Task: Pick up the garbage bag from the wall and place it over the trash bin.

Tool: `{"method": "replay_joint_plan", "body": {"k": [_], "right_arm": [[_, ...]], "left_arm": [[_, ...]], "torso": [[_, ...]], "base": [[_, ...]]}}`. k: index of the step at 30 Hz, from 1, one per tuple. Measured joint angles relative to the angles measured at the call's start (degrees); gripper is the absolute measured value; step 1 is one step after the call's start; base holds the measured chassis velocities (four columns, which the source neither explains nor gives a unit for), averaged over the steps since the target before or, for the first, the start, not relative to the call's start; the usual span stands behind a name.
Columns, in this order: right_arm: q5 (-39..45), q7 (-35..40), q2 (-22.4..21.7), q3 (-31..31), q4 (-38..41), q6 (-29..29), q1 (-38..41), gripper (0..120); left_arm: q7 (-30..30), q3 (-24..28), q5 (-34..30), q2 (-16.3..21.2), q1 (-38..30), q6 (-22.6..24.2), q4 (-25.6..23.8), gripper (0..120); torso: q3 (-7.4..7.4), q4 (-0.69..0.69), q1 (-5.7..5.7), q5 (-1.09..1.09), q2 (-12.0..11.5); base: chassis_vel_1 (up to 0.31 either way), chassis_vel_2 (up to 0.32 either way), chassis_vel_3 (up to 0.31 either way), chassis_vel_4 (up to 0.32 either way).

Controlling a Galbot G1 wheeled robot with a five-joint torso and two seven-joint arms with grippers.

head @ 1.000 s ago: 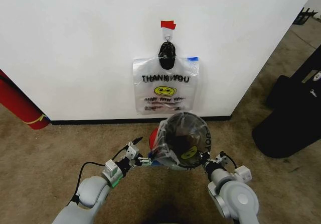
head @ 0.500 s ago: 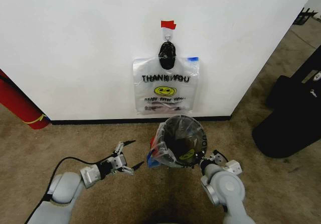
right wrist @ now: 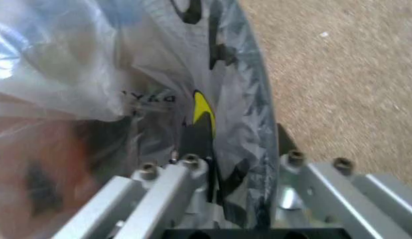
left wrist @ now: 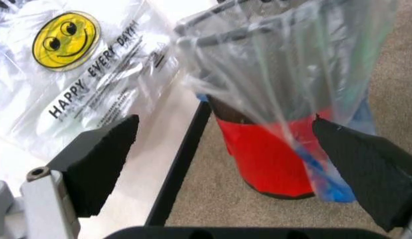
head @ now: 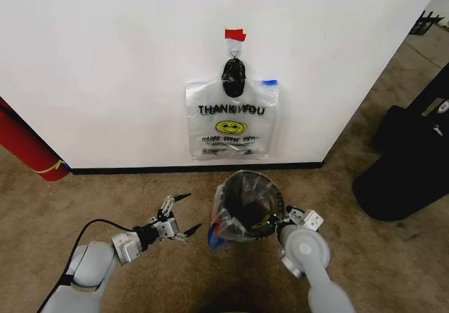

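The wall (head: 105,60) rises white behind everything, with a black baseboard (head: 140,169) along the brown carpet (head: 84,194). A red cylinder (head: 24,144) leans against it at the far left, and a large black case (head: 410,158) sits on the carpet well to the right. On the wall hangs a second plastic bag (head: 228,127) with "THANK YOU" lettering and a yellow smiley, under a small black bunched lump (head: 233,76) and a piece of red tape (head: 235,34). Below it, near the baseboard, stands the trash bin (head: 247,204), its red base plain in the left wrist view. The garbage bag (head: 228,222) is already draped over the bin's mouth, its translucent plastic lining the inside and hanging down the outer side, with a blue strip trailing near the floor. The left end effector (head: 177,220) hovers above the carpet just left of the bin, fingers spread wide apart and touching nothing. The right end effector (head: 279,222) sits at the bin's right rim, its fingers opening around the rim and the bag plastic there.
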Motion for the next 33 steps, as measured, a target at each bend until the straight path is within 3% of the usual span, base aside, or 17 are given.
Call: {"method": "replay_joint_plan", "body": {"k": [9,11,15,17,19,22,25,26,28,30,31,33], "right_arm": [[-0.53,-6.06,0.70,-0.73,1.05,0.86,2.55,51],[-1.39,-6.95,0.90,-1.24,1.29,1.04,2.73,63],[-2.40,-7.78,0.82,-1.57,1.72,1.08,2.47,73],[-4.12,-8.56,0.18,-1.90,2.72,1.30,1.45,85],[-4.53,-8.80,-0.07,-1.96,3.11,1.45,1.11,87],[-6.06,-10.66,-1.30,-1.98,6.02,2.51,-0.91,98],[-12.34,-16.55,-3.02,-3.05,10.88,5.52,-4.49,100],[-12.34,-16.55,-3.02,-3.05,10.88,5.52,-4.49,100],[-21.16,-22.38,-4.08,-4.01,13.08,10.51,-6.95,100],[-32.67,-29.61,-4.75,-4.02,13.68,19.48,-9.60,100],[-38.63,-35.90,-4.81,-2.64,13.69,25.29,-11.24,100],[-51.32,-44.38,-4.87,0.58,14.25,33.02,-14.30,100]], "left_arm": [[-0.14,-0.34,0.26,-0.26,0.96,-0.09,-0.46,100],[-0.14,-0.53,0.28,-0.26,1.13,-0.09,-0.69,100],[-0.14,-0.83,0.28,-0.26,1.25,-0.10,-1.19,100],[-0.31,-1.37,0.27,-0.38,1.28,-0.10,-1.79,100],[-0.59,-1.53,0.26,-0.46,1.28,-0.13,-1.97,100],[-3.44,-2.56,-0.48,-1.53,1.39,-0.30,-3.04,100],[-11.46,-3.04,-1.58,-3.37,2.31,-0.69,-5.33,100],[-11.46,-3.04,-1.58,-3.37,2.31,-0.69,-5.33,100],[-17.02,-2.38,-2.14,-4.15,3.09,-0.75,-7.00,100],[-25.07,0.13,-5.78,-5.06,3.59,-0.29,-8.47,100],[-30.15,1.83,-10.56,-5.80,3.57,0.62,-9.11,100],[-34.78,4.05,-20.35,-7.33,3.42,1.80,-9.79,100]], "torso": [[0.01,0.05,0.00,-0.01,-0.01],[0.01,0.03,0.00,-0.02,0.00],[0.01,0.03,0.00,-0.02,-0.01],[0.01,0.03,0.00,-0.01,-0.01],[0.01,0.03,0.00,-0.01,-0.01],[0.01,0.02,0.00,-0.01,0.00],[0.01,0.02,0.00,-0.01,0.00],[0.01,0.02,0.00,-0.01,0.00],[0.00,0.03,0.00,-0.01,0.00],[0.00,0.03,0.00,0.00,0.00],[0.00,0.03,0.00,0.00,0.00],[0.00,0.00,0.00,0.00,0.00]], "base": [[0.000,0.000,0.000,0.000],[0.000,0.000,0.000,0.000],[0.000,0.000,0.000,0.000],[0.000,0.000,0.000,0.000],[0.000,0.000,0.000,0.000],[0.000,0.000,0.000,0.000],[0.000,0.000,0.000,0.000],[0.000,0.000,0.000,0.000],[0.000,0.000,0.000,0.000],[0.000,0.000,0.000,0.000],[0.000,0.000,0.000,0.000],[0.000,0.000,0.000,0.000]]}}
